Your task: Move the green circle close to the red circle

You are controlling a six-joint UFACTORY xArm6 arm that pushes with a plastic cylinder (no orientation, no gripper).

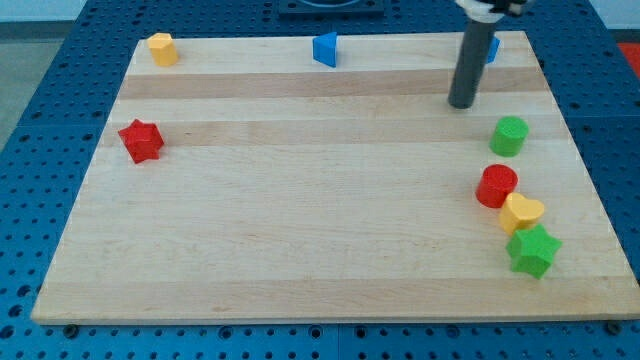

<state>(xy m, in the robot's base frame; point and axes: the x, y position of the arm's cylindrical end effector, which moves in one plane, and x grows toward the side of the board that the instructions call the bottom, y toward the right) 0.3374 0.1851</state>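
The green circle (509, 135) sits near the view's right edge of the wooden board (300, 200). The red circle (496, 186) lies just below it, a small gap apart. My tip (461, 104) is the end of the dark rod, up and to the left of the green circle, apart from it and touching no block.
A yellow heart (521, 213) touches the red circle's lower right, and a green star (532, 250) sits below it. A red star (141, 140) is at the left. A yellow block (162, 48) and a blue block (325, 48) are at the top; another blue block (493, 50) shows behind the rod.
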